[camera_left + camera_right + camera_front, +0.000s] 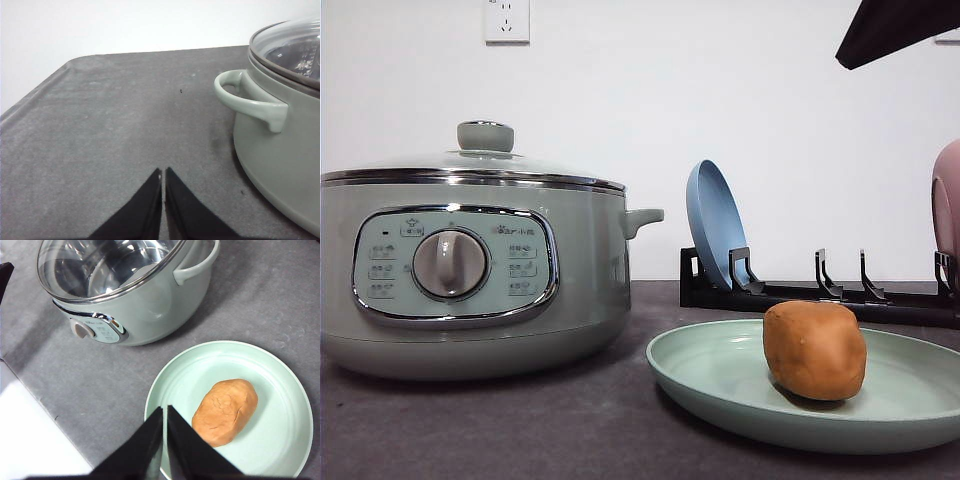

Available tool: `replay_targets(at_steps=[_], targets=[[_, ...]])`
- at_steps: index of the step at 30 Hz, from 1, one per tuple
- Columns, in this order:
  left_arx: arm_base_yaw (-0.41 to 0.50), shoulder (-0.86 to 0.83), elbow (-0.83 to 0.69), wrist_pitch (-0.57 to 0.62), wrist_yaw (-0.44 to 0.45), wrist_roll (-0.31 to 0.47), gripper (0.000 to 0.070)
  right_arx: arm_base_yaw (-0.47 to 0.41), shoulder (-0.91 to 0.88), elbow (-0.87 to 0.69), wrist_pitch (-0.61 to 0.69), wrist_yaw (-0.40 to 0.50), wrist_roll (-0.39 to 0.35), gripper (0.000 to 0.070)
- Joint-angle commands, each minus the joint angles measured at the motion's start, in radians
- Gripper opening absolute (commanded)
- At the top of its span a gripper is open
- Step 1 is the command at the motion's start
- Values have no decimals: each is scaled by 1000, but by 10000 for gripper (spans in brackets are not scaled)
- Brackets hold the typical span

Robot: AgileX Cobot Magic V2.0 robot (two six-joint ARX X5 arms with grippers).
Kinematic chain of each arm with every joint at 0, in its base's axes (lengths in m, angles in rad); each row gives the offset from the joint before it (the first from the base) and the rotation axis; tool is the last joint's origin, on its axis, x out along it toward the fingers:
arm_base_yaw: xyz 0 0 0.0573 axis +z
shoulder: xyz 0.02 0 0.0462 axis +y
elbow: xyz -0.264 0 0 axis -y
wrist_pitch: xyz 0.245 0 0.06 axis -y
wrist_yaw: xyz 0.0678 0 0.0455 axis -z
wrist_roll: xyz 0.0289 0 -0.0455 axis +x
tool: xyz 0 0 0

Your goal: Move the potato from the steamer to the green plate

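one potato (225, 411) lay on the green plate (280, 390) just beside my right gripper (164, 440), closed and empty; bare table (110, 125) spread beyond my closed left gripper (163, 200), one steamer (280, 150) beside it.

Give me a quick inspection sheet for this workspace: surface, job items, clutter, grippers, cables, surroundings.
Surface: dark grey tabletop, a few small specks.
Job's things: potato lies on the green plate; steamer beside it, glass lid on.
Clutter: black dish rack behind the plate, holding a blue plate and a pink plate on edge.
Grippers: left gripper shut, empty, over bare table; right gripper shut, empty, above the plate's edge.
Cables: nothing seen.
Surroundings: white wall, wall socket.
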Motion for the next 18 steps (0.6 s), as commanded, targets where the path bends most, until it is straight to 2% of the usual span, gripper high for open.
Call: replay_targets(at_steps=[1, 18], targets=[[0, -2, -20, -4, -3, -2, 3, 3, 4, 16, 6, -2, -8, 0], [0, -2, -20, -4, -3, -2, 3, -5, -10, 16, 3, 8, -16, 0]])
